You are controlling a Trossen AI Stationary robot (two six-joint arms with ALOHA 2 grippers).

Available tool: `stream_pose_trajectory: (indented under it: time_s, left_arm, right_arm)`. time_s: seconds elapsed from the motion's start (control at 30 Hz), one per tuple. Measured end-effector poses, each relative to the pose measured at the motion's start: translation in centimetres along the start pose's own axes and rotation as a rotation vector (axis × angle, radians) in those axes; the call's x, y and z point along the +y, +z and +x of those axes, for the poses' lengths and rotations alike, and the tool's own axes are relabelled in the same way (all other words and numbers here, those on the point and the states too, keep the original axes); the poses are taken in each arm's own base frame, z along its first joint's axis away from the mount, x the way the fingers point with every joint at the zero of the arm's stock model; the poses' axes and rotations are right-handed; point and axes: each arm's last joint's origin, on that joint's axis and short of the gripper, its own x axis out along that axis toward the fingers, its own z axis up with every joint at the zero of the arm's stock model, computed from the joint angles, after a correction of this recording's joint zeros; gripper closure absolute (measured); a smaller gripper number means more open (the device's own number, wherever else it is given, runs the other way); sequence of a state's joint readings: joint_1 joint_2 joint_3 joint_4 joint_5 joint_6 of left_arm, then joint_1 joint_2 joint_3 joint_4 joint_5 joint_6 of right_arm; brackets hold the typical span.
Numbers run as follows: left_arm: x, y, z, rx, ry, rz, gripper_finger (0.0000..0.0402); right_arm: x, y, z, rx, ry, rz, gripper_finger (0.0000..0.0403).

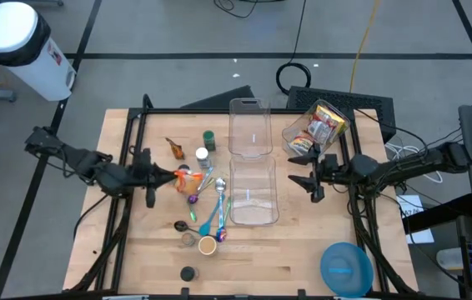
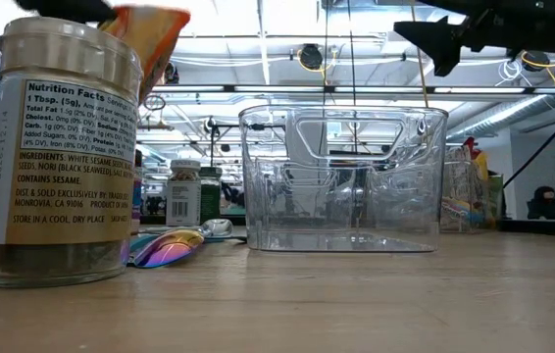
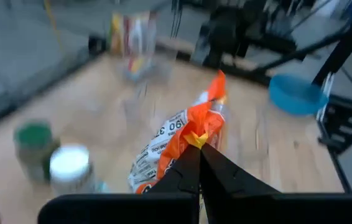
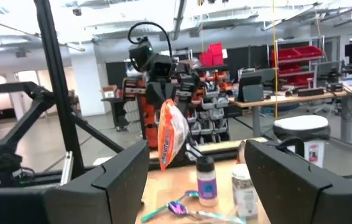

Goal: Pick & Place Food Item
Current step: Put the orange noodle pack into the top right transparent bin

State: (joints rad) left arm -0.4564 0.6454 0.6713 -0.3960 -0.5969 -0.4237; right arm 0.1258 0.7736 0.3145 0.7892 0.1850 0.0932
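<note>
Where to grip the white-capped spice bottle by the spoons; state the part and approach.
Grip the white-capped spice bottle around its body just under the cap, coming from straight above. It stands upright, its round cap facing up, and a green-lidded jar and iridescent spoons crowd its sides, so a top approach looks cleanest.

Two dark, near-black arms are seen from above, each built of slim jointed segments with bulkier housings at the joints. Black cables are trailed from the right arm's base. Each arm is ended by a pair of dark, flat, wedge-shaped fingers. Markings or screws, if present, cannot be made out.
</note>
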Motion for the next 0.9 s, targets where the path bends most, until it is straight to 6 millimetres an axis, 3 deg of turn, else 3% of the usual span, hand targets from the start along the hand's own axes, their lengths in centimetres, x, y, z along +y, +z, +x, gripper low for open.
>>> stream_pose_trajectory:
  time_s: [0.2,0.37,0.5,0.63,0.9]
  left_arm:
    - [-2.0,1.6,3.0,-0.161,-0.032,0.197,0.0399]
    - [-3.1,1.9,7.3,-0.243,-0.012,0.32,0.0399]
    - [-2.8,2.1,10.6,-0.239,0.053,0.382,0.0398]
    - [-2.0,3.1,12.2,-0.247,0.115,0.363,0.0399]
    - [-1.1,2.7,14.1,-0.205,0.167,0.35,0.0398]
  right_arm:
    - [0.2,-0.4,0.7,-0.017,0.007,-0.007,0.0147]
    - [0.4,-1.0,1.9,-0.016,0.007,-0.022,0.0147]
    - [0.8,-1.2,3.9,0.037,0.003,-0.032,0.0147]
    - [1.2,-1.8,6.4,0.106,0.0,-0.031,0.0141]
    - [1.8,-3.0,10.9,0.154,-0.061,-0.041,0.0105]
